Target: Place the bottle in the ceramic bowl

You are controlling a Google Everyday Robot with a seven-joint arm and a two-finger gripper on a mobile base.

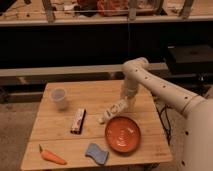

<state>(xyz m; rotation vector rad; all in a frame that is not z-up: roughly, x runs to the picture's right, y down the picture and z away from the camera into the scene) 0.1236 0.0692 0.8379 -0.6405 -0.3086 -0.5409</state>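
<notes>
- At 7 o'clock on the wooden table [100,92] I see a carrot [51,156] lying flat near the front edge.
- At 10 o'clock stands a white cup [60,98], upright, well apart from everything else.
- Just left of the table's centre lies a dark snack bar [78,121], long side running roughly 12 to 6.
- At 6 o'clock, near the front edge, is a blue sponge [97,153], close to the bowl's 8 o'clock side but not touching it.
- The bottle [112,111] sits near the table's centre, slanted, with its cap end pointing to 8 o'clock. It is outside the ceramic bowl, just beyond that bowl's rim at 11 o'clock. I cannot say whether it rests on the wood.
- The ceramic bowl [123,135] sits at 5 o'clock on the table, with nothing inside it.
- The gripper [125,105] is at the bottle's upper end, reaching down from the white arm [150,82] at 2 o'clock. It stands slightly open, but I cannot tell whether it grips the bottle.
</notes>
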